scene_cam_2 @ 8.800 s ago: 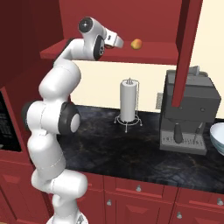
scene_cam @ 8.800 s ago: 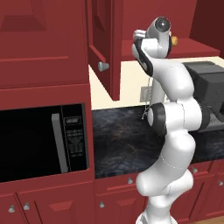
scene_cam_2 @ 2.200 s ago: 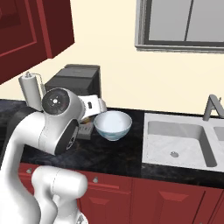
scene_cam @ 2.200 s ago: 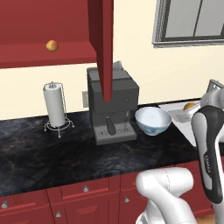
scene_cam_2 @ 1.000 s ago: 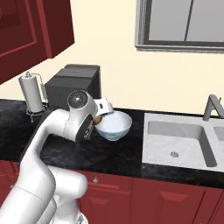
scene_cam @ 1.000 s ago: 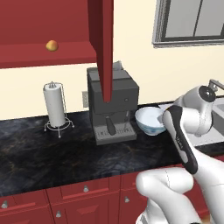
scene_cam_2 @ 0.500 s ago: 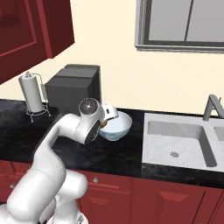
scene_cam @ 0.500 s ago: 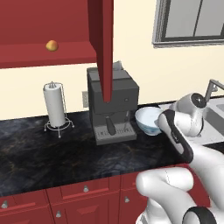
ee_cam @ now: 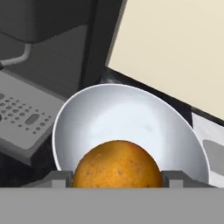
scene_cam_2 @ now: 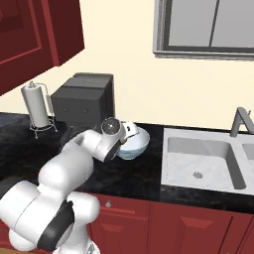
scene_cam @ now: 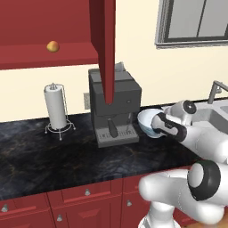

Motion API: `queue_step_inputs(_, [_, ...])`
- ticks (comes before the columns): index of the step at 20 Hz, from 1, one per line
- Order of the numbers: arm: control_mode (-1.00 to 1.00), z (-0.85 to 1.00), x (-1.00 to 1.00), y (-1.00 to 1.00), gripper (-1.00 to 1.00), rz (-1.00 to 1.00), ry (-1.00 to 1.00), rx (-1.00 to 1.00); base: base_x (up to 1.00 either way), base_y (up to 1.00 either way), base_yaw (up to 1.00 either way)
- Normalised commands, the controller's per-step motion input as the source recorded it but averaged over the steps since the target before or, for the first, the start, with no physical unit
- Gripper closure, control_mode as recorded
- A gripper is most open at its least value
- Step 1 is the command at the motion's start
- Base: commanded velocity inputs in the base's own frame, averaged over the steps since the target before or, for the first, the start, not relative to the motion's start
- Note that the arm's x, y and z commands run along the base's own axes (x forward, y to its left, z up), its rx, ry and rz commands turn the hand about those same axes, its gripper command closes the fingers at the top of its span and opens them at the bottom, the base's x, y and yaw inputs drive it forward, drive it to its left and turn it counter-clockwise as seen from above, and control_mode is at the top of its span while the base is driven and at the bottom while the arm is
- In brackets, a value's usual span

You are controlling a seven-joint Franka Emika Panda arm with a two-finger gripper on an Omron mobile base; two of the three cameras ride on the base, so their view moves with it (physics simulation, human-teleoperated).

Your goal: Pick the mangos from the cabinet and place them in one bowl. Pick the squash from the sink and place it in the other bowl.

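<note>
My gripper (ee_cam: 117,180) is shut on a darker orange-brown mango (ee_cam: 117,164), held just above the inside of the pale bluish-white bowl (ee_cam: 127,113). The bowl (scene_cam: 146,119) stands on the black counter right of the coffee machine, with the gripper (scene_cam: 152,126) reaching over its rim. From the other side, the gripper (scene_cam_2: 128,136) hangs over the bowl (scene_cam_2: 136,144). A yellow-orange mango (scene_cam: 53,46) lies on the red shelf of the cabinet (scene_cam: 67,58), whose door (scene_cam: 103,44) stands open. The sink (scene_cam_2: 203,161) lies to the right, its near basin bare. The squash is out of view.
A dark coffee machine (scene_cam: 113,107) stands right beside the bowl. A paper towel roll (scene_cam: 55,106) on a wire stand sits further left. A grey faucet (scene_cam_2: 240,121) rises behind the sink. Red drawers (scene_cam: 84,196) run under the counter.
The arm has stretched out and lowered, carrying the mango from beside the bowl to just over its inside. The base has not moved.
</note>
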Motion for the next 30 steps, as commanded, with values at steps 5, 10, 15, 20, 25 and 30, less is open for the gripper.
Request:
queue_step_inputs(5, [-1.00, -0.28, 0.68, -0.09, 1.00, 0.04, 0.04, 0.00, 0.00, 0.00, 0.00])
queue_step_inputs(10, [-1.00, -0.06, 0.12, -0.01, 1.00, 0.01, 0.01, 0.00, 0.00, 0.00, 0.00])
queue_step_inputs(15, [-1.00, -0.01, 0.00, 0.00, -1.00, 0.00, 0.00, 0.00, 0.00, 0.00, 0.00])
queue_step_inputs(20, [-1.00, 0.01, 0.10, 0.00, -1.00, 0.00, 0.00, 0.00, 0.00, 0.00, 0.00])
queue_step_inputs(25, [-1.00, 0.13, 0.23, 0.00, -1.00, 0.00, 0.06, 0.01, 0.00, 0.00, 0.00])
queue_step_inputs(30, [-1.00, 0.48, 0.06, -0.02, -1.00, 0.00, 0.05, 0.04, 0.00, 0.00, 0.00])
